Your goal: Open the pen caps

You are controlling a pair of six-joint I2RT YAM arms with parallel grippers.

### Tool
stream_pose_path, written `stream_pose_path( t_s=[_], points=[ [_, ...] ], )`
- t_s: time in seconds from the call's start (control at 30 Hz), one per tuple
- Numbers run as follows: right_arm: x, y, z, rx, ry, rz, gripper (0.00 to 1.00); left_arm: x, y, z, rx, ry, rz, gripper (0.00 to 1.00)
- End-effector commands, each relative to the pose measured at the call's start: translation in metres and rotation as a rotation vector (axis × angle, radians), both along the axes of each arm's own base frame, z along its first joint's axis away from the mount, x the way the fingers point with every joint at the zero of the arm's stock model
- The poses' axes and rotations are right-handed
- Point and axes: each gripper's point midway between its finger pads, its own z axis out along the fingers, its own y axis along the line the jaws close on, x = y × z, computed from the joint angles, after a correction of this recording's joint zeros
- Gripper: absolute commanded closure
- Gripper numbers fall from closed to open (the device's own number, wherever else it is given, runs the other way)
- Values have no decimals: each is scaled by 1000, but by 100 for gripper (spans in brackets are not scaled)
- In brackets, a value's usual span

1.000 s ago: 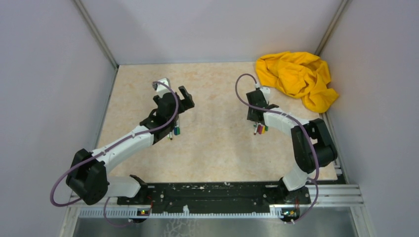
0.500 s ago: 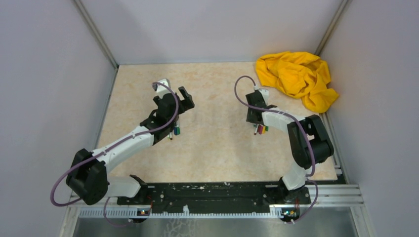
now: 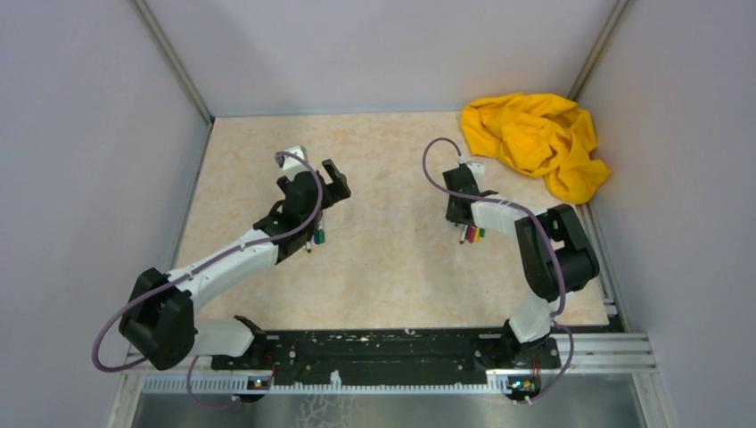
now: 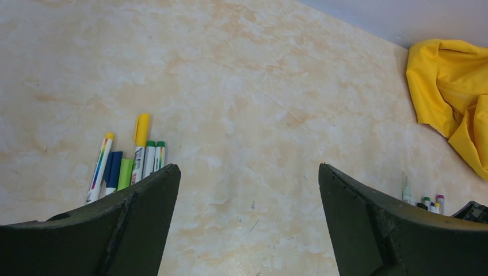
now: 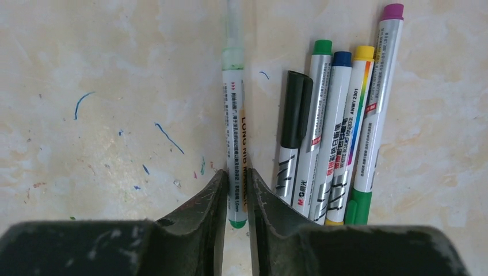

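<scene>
Where right pincer (image 5: 236, 173) clamps, marker (image 5: 235, 126) reading LONG NIB MARKER

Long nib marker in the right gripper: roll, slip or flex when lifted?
The long nib marker looks like a stiff round barrel: probably no flex, may roll if released. The right gripper pinches near its green tail end, so the long front could pivot down. Glossy label hints at slip.

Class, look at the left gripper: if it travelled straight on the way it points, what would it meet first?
The left gripper would probably meet bare table first, between the near pens and the far pens; depth is unclear.
</scene>
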Motion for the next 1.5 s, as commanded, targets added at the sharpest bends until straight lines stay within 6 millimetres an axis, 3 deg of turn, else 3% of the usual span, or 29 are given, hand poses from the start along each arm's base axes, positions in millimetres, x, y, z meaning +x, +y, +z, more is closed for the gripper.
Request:
stream_pose_path(
  t_s=[0.0, 0.1, 0.23, 0.4, 0.57, 0.73, 1.0, 1.23, 1.47],
  points=[
    [-3, -6, -14, -14, 24, -12, 86, -1, -5, 6, -36, -24, -9, 4],
    [-5, -8, -16, -30, 34, -6, 100, 0, -6, 3, -30, -22, -13, 3],
    [-5, -3, -7, -26, 24, 69, 100, 0, -13, 5, -39, -31, -51, 2],
    [-10, 26, 26, 49, -73, 253, 100, 0, -42, 13, -96, -27, -186, 1],
    [-25, 71, 57, 178, -154, 462, 100, -1, -75, 15, -164, 3, -313, 1],
    [-37, 107, 81, 264, -193, 596, 100, 0, -97, 1, -257, 81, -396, 1],
    [-50, 142, 101, 357, -225, 698, 100, 9, -115, -26, -516, 197, -507, 1],
    [-55, 164, 110, 385, -238, 753, 100, 11, -137, -42, -687, 280, -606, 11],
    [-53, 191, 117, 407, -263, 803, 100, 12, -149, -51, -748, 339, -639, 20]
  ],
)
